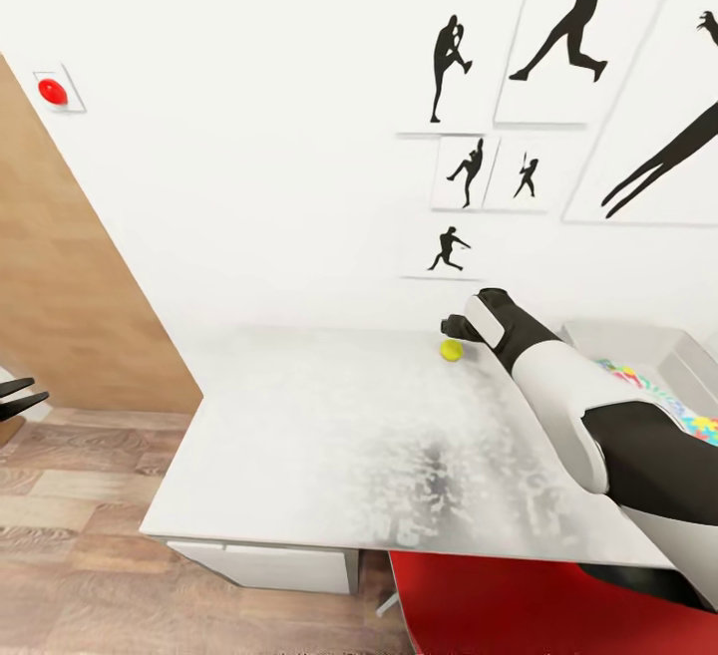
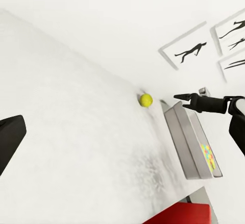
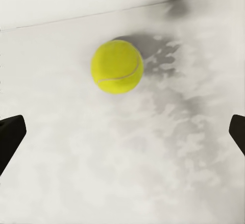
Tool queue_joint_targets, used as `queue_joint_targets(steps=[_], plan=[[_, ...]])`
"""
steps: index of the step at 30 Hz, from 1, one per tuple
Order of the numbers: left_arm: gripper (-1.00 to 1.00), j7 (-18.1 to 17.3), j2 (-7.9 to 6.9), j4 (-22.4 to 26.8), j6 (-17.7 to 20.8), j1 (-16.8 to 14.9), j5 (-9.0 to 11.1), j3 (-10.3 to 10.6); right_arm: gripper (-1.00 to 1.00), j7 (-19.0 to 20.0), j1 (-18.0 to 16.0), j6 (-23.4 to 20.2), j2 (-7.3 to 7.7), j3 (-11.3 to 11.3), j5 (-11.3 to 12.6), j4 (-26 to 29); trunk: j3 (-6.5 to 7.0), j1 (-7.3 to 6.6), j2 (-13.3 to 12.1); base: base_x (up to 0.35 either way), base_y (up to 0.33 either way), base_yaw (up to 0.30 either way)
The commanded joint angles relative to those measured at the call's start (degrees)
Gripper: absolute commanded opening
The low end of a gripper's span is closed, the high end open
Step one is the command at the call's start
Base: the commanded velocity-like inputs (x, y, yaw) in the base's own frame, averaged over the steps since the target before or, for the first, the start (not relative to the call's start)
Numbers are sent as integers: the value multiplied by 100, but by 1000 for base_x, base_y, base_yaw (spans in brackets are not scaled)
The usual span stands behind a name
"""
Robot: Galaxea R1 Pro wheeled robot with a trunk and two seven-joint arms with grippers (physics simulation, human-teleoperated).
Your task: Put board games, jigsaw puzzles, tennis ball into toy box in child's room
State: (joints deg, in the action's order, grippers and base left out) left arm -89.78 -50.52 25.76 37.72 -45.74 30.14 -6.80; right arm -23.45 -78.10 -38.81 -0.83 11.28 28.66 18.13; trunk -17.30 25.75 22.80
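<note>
The tennis ball (image 1: 451,350) (image 2: 146,99) (image 3: 117,66) lies on the white table (image 1: 329,436) close to the back wall. My right gripper (image 1: 450,325) (image 2: 179,97) (image 3: 122,132) hovers just above and beside the ball, open, its fingers (image 3: 8,137) spread wide with nothing between them. The light-grey toy box (image 1: 638,344) (image 2: 188,137) stands at the table's right end, a mosaic jigsaw puzzle (image 1: 698,423) (image 2: 207,156) lying inside it. My left gripper (image 1: 18,395) hangs open off the table's left side, above the floor. The board games and the bed are out of view.
Black silhouette sports pictures (image 1: 558,37) hang on the white wall behind the table. A wooden panel (image 1: 60,276) rises at the left, with a red button (image 1: 52,91) on the wall. White drawers (image 1: 269,565) sit under the tabletop; a red surface (image 1: 519,605) lies below its front edge.
</note>
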Motion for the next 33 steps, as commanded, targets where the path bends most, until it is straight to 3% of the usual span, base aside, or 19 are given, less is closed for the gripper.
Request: queue_joint_targets(steps=[1,33], plan=[[100,-22,-2,-1,61,-5,0,3,100,-46,-8,-20,-5,42,60,18,-20,3,12,0,0,0],[100,-22,-2,-1,61,-4,-16,3,100,-71,-86,-144,-60,45,60,331,-316,3,12,0,0,0]])
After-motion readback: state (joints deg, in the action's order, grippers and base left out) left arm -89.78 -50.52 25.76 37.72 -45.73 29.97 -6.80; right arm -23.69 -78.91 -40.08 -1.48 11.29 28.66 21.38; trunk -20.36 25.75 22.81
